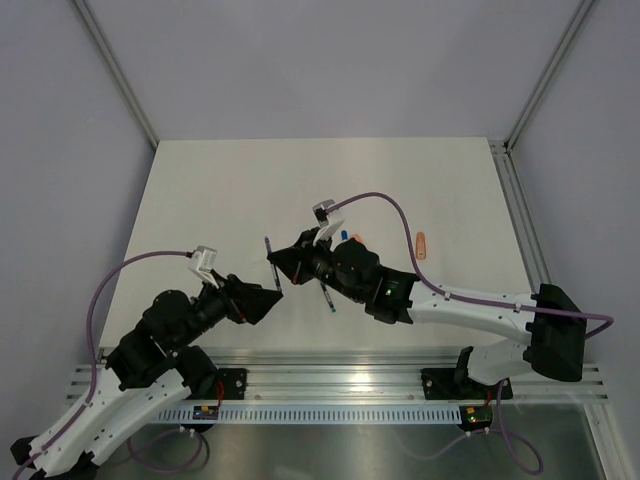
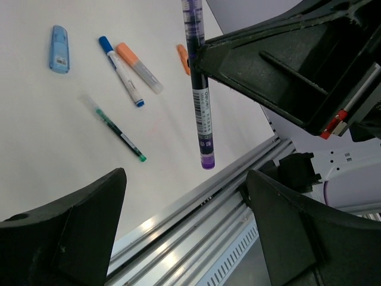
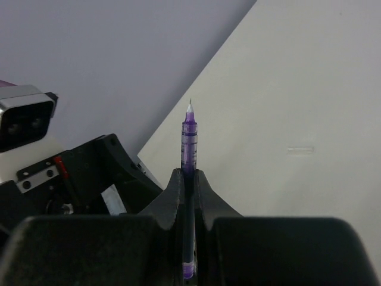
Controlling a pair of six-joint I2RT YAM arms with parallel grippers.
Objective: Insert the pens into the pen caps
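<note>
My right gripper (image 3: 189, 176) is shut on a dark purple pen (image 3: 189, 140), tip pointing up and away; it shows in the top view (image 1: 271, 265) and the left wrist view (image 2: 200, 101). My left gripper (image 2: 186, 176) is open and empty, just below and beside that pen, at left of centre in the top view (image 1: 265, 300). On the table lie a light blue cap (image 2: 58, 49), a white pen with blue end (image 2: 122, 71), a clear pen with orange end (image 2: 138, 67), an orange cap (image 2: 183, 58), a green-tipped dark pen (image 2: 116, 130) and a clear cap (image 3: 300, 149).
The orange cap (image 1: 422, 244) lies apart at the right of the table. The aluminium rail (image 2: 196, 214) runs along the near table edge under my left gripper. Grey walls and frame posts (image 1: 120, 75) enclose the table.
</note>
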